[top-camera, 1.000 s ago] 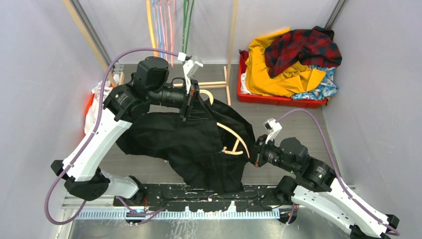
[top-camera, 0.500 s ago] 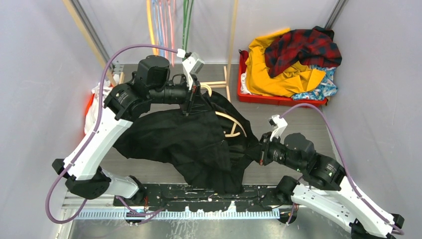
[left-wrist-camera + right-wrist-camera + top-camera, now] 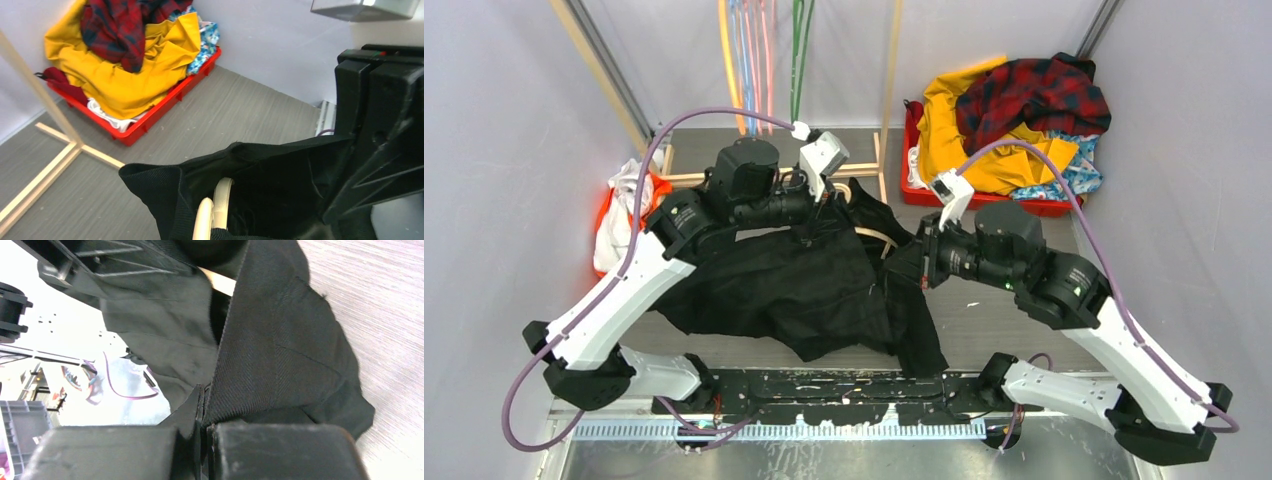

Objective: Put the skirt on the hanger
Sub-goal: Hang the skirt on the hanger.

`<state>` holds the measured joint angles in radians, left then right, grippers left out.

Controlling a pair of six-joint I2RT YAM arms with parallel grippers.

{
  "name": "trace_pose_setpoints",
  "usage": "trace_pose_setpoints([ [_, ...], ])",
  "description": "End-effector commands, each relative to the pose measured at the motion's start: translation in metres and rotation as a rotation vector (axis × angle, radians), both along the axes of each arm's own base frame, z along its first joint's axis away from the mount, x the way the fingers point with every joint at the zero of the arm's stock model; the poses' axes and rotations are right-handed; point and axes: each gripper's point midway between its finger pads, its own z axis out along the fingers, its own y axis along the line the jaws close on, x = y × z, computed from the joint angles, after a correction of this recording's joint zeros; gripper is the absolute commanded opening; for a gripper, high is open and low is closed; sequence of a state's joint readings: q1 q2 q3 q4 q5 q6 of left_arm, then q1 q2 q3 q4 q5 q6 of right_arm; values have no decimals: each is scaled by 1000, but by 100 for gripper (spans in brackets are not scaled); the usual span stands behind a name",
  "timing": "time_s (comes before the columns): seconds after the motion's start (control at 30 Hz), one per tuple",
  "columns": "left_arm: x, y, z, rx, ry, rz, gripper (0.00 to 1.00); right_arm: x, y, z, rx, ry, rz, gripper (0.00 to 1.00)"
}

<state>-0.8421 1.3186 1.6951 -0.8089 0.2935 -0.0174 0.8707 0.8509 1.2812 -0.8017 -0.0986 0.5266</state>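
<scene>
Blue garment: thin cloth with a flower print, lying in the red bin [image 3: 984, 203] at the far right corner. It pokes out at the bin's right end, well apart from both arms.
Over the blue garment: a smooth yellow garment [image 3: 979, 150] and a red-and-dark plaid garment [image 3: 1034, 98] are heaped on top of it.
Hanger [image 3: 221, 196]: pale, smooth, curved wood. It is mostly wrapped inside the black garment [image 3: 814, 290], with only short arcs showing at the opening.
Black garment: the skirt, a large matt cloth in a twill weave with a thick stitched hem. It lies in folds across the middle of the tabletop [image 3: 974, 325] and is lifted at two points between the arms.
Left fingers [image 3: 380, 110]: clenched on the black garment's far upper edge, just beside the hanger's arc.
Right fingers [image 3: 280, 450]: clamped on a fold at the black garment's right side, the cloth pinched flat between them.
Red bin: a shallow, rectangular tray of hard plastic.
Wooden rack [image 3: 890, 70]: a thin pale post with flat foot bars, standing between the left arm and the bin.
Hanging strips [image 3: 759, 50]: orange, blue, pink and green, at the back wall.
White cloth [image 3: 624, 195]: crumpled, at the left edge, against something red-orange.
Tabletop: grey, with a fine straight grain.
</scene>
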Motion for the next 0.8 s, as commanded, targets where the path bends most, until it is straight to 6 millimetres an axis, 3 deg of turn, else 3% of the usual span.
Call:
trace_pose_setpoints([
  [0.0, 19, 17, 52, -123, -226, 115, 0, -12, 25, 65, 142, -89, 140, 2],
  [0.17, 25, 32, 94, -282, -374, 209, 0, -24, 46, 84, 157, -95, 236, 2],
  [0.3, 24, 40, 123, -383, -449, 242, 0, -35, 74, 74, 120, -79, 304, 2],
  [0.4, 23, 44, 130, -441, -481, 257, 0, -46, 95, 69, 102, -82, 346, 2],
  [0.53, 17, 58, 142, -535, -524, 295, 0, -58, 121, 49, 43, -82, 371, 2],
  [0.77, 5, 80, 157, -648, -567, 338, 0, -98, 159, 11, -89, -140, 431, 2],
])
